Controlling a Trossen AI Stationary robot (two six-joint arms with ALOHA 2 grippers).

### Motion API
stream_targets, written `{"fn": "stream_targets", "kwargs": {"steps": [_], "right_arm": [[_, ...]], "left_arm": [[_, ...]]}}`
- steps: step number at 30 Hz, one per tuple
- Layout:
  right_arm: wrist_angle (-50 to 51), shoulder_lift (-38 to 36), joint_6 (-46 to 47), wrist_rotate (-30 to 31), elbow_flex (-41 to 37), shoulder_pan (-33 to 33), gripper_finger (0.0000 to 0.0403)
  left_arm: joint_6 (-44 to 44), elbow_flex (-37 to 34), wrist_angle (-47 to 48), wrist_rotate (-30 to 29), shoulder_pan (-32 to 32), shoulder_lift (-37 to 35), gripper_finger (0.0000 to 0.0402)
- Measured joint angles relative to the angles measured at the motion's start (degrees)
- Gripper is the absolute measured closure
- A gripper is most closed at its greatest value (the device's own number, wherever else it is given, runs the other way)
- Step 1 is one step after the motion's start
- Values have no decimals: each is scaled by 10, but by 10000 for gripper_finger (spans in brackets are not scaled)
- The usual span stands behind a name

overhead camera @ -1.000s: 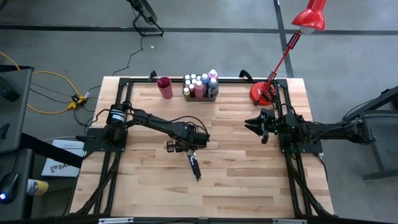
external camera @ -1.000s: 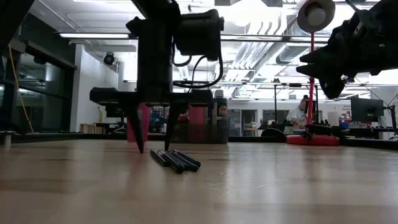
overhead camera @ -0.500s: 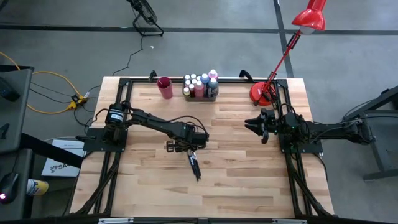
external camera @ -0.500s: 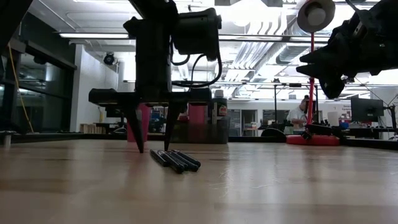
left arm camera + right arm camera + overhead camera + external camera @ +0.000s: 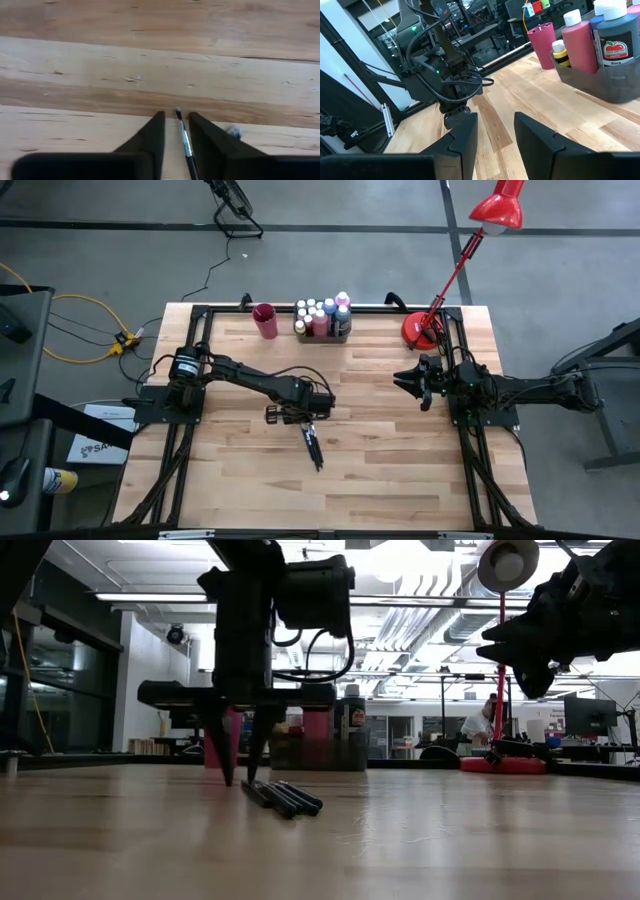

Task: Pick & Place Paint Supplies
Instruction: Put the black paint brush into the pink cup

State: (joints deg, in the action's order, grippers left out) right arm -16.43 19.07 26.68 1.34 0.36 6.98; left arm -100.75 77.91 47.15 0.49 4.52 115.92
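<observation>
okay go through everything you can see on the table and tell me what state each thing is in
left gripper: down at the table, fingers astride one paintbrush, a gap showing either side.
Paintbrushes: lying flat, bunched together.
Paint bottles: upright in the grey tray, capped.
Red cup: upright.
right gripper: raised, open, empty.
</observation>
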Motion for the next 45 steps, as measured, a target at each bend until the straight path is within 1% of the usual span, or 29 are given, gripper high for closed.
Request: {"fn": "stream_targets", "kwargs": {"steps": [4,6,11,16,17,20,21,25,29,32,34,36,39,41,43,45], "right_arm": [[0,0,0,0,0,0,280],[0,0,0,0,0,0,280],[0,0,0,0,0,0,280],[0,0,0,0,0,0,280],[0,0,0,0,0,0,280],[0,0,0,0,0,0,280],[0,0,0,0,0,0,280],[0,0,0,0,0,0,280],[0,0,0,0,0,0,280],[0,0,0,0,0,0,280],[0,0,0,0,0,0,280],[0,0,0,0,0,0,280],[0,0,0,0,0,0,280],[0,0,0,0,0,0,280],[0,0,0,0,0,0,280],[0,0,0,0,0,0,280]], "left_arm": [[0,0,0,-4,1,0,379],[0,0,-1,-9,4,0,395],[8,0,10,-14,8,0,396],[44,1,31,-54,18,-8,400],[54,1,39,-69,22,-14,400],[83,-6,97,-157,29,-35,401],[89,-7,114,-176,32,-46,401],[108,-2,192,-266,37,-124,401],[127,-3,235,-403,38,-203,401],[171,-1,253,-514,34,-265,401],[211,-2,264,-567,24,-294,401],[254,-2,262,-599,8,-323,401],[324,-1,244,-626,-27,-352,401],[374,-2,225,-629,-55,-363,401],[430,-1,180,-635,-85,-367,401],[487,-1,131,-625,-118,-369,401]]}}
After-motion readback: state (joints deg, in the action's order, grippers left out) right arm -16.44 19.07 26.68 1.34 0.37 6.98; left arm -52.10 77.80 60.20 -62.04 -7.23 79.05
